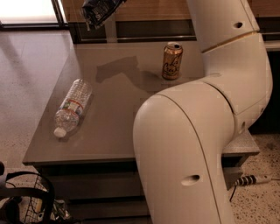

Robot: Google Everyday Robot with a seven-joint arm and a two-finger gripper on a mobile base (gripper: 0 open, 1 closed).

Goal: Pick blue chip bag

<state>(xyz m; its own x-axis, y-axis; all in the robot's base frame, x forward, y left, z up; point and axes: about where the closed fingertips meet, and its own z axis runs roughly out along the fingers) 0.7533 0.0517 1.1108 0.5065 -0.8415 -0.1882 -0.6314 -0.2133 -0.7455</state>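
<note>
Gripper at the top edge, jaws pinching the small crumpled navy-blue foil chip bag, held aloft over the far left corner of the grey bench. Clear plastic water bottle lies sideways; gold drink can stands upright.

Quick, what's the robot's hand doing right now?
Gripper: at the picture's top edge, above the table, shut on the chip bag, holding it in the air.

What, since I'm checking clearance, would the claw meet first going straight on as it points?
The claw, at the top edge gripping the bag, points down-left; beyond the bag, probably the table, far-left corner, but depth is unclear.
</note>
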